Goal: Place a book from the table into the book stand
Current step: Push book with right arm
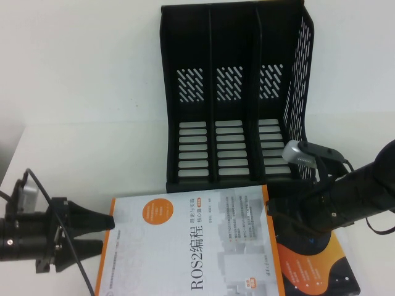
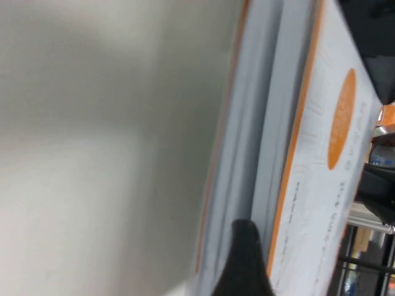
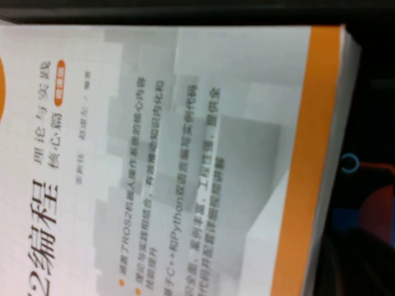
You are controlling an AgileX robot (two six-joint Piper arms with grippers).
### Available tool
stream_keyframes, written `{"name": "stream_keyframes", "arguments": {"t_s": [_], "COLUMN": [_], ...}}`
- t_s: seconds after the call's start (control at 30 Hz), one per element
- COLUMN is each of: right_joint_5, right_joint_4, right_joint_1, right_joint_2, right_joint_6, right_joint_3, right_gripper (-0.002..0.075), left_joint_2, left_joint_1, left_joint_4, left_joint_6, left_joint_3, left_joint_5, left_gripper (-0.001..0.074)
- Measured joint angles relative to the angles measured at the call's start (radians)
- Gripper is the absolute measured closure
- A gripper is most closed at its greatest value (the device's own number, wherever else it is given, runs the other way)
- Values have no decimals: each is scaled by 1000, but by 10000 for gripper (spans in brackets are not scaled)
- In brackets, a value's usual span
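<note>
book could slip before it gets to the stand

the left gripper (image 1: 106,234) is down low, right at the near-left edge of the book (image 1: 197,246). its two black fingers are spread wide, one above the other, and the tips are at the orange edge strip. it holds nothing yet.

the right gripper (image 1: 290,213) is at the other side of the book, over its far-right corner. i cannot tell if it is wide or narrow, because its tip does not show.

the book lies flat on the table (image 1: 80,123), between the two grippers. its right part rests on the black book (image 1: 321,265). the book stand (image 1: 234,92) is behind the book, past both grippers, and its slots are bare.

what could go wrong, i think:
- the book is big and thick. if it is pinched only at one edge, it may bend and droop.
- the left fingers may push the book away and not close on it.
- the black book may get dragged along.
- the book may hit a wall of the stand.

count: two grippers, two books, one stand with three slots, one table.
</note>
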Motion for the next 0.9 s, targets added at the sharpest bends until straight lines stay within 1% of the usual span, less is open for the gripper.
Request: {"name": "stream_keyframes", "arguments": {"t_s": [0.17, 0.4, 0.57, 0.67, 0.9], "right_joint_5": [0, 6, 65, 135, 214], "right_joint_4": [-17, -70, -67, -18, 242], "right_joint_1": [0, -13, -21, -20, -16], "right_joint_2": [-7, -84, -112, -112, -55], "right_joint_6": [0, 0, -5, -50, -259], "right_joint_3": [0, 0, 0, 0, 0], "right_gripper": [724, 724, 724, 724, 724], "left_joint_2": [-69, -97, -97, -97, -97], "left_joint_1": [9, 125, 144, 144, 135], "left_joint_4": [15, 22, 51, 56, 58], "left_joint_6": [0, -27, -40, -49, -53], "left_joint_3": [0, 0, 0, 0, 0], "left_joint_5": [8, 25, 25, 25, 25], "left_gripper": [246, 246, 246, 246, 246]}}
